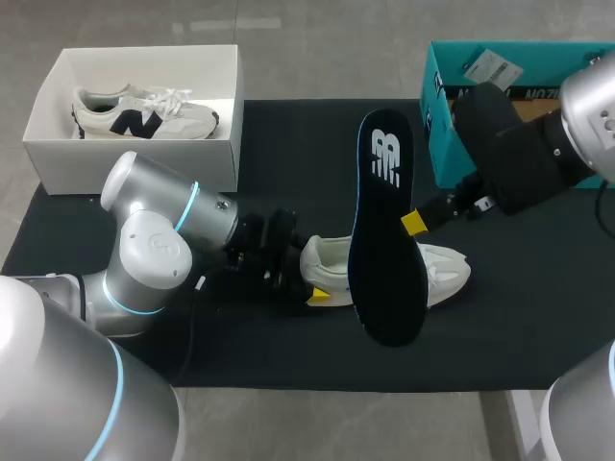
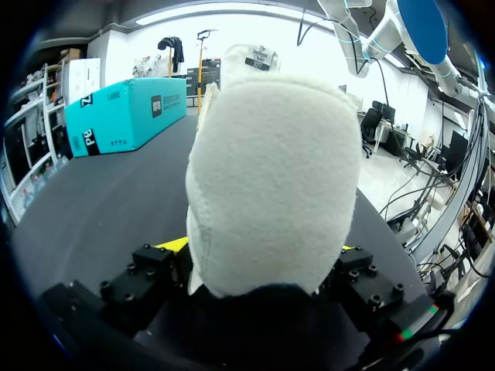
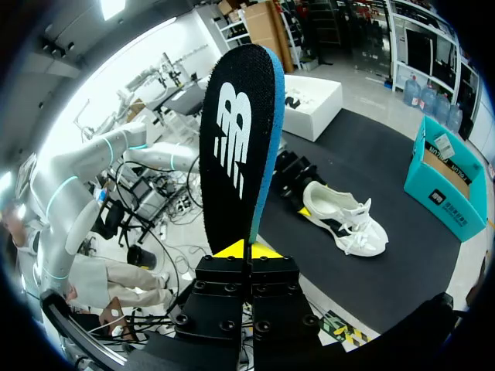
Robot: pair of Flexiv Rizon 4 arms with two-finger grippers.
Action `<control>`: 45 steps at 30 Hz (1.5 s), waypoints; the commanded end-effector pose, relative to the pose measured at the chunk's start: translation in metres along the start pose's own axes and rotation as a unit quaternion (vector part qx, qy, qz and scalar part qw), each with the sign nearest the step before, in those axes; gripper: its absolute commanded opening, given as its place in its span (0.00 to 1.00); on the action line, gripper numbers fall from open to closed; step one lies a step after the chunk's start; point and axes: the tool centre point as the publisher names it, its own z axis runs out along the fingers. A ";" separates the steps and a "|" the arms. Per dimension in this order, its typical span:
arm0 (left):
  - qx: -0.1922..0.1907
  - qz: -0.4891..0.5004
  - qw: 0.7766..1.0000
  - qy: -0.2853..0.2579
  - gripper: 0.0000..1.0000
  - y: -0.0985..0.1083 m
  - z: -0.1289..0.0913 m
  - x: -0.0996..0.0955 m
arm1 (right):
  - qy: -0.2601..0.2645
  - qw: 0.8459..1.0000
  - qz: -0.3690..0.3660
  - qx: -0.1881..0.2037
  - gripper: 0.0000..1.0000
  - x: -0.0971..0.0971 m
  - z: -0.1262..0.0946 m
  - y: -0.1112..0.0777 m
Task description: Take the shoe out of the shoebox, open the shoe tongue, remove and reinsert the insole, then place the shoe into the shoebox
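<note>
Head view: white shoe (image 1: pixel 440 272) is upright on the black mat (image 1: pixel 288 144), heel clamped in the left gripper (image 1: pixel 307 280). Dark insole (image 1: pixel 384 230) is held above it, pinched by the right gripper (image 1: pixel 413 223).
Left wrist view: heel is pressed between both yellow tips.
Right wrist view: insole is gripped upright by one end. Shoe is seen beyond, teal shoebox (image 3: pixel 448 185) well apart.

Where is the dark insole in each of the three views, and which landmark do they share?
Head view: the insole is mid-table, crossing over the white shoe, held by the right gripper.
Left wrist view: not in it; the shoe's heel fills the middle.
Right wrist view: upright in that gripper, the shoe beyond it.
Shared landmark: the teal shoebox, in all three.
</note>
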 end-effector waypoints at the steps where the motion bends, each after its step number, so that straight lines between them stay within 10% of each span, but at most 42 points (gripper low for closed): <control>1: 0.001 0.000 1.000 0.001 0.00 0.002 0.001 -0.001 | 0.001 1.000 0.000 0.004 0.00 -0.001 0.003 0.004; 13: -0.003 0.000 1.000 0.000 0.00 0.004 0.000 -0.001 | 0.001 1.000 0.000 0.004 0.00 -0.001 0.003 0.004; 19: -0.017 0.012 1.000 0.009 1.00 0.007 0.000 -0.006 | 0.001 1.000 0.000 0.004 0.00 -0.001 0.003 0.004; 45: -0.069 0.046 0.997 -0.012 1.00 -0.009 -0.012 0.004 | 0.001 1.000 0.000 0.004 0.00 -0.001 0.003 0.004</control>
